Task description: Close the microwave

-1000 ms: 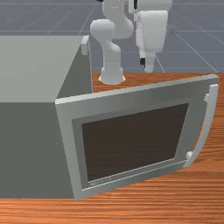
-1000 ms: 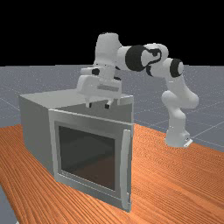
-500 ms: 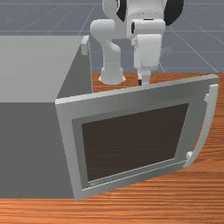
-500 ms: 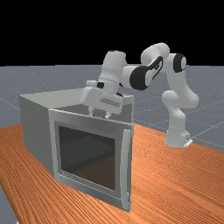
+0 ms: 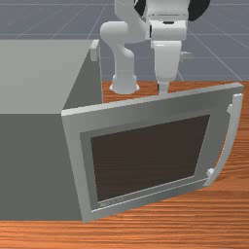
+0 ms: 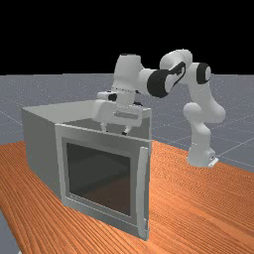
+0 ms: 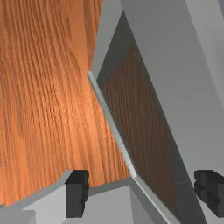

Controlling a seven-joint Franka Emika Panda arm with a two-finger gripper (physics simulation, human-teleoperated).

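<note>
The claw [image 6: 115, 132] has just levelled out by the door's [image 6: 139, 136] top edge, spread and gripping nothing — yet the microwave [image 6: 42, 144], at the far view's left, stays wide open, so closing seems still to begin.

The microwave [image 5: 34, 165] sits on the table [image 5: 194, 219], door [image 5: 151, 158] toward the front view's right, gripper [image 5: 163, 89] seemingly close behind it.

Open door [image 5: 146, 160] stands between gripper [image 6: 114, 131] and handle [image 5: 231, 141]; microwave [image 5: 34, 160] blocks one side. Free room above table [image 6: 198, 198] behind door, toward arm base [image 6: 201, 154].
</note>
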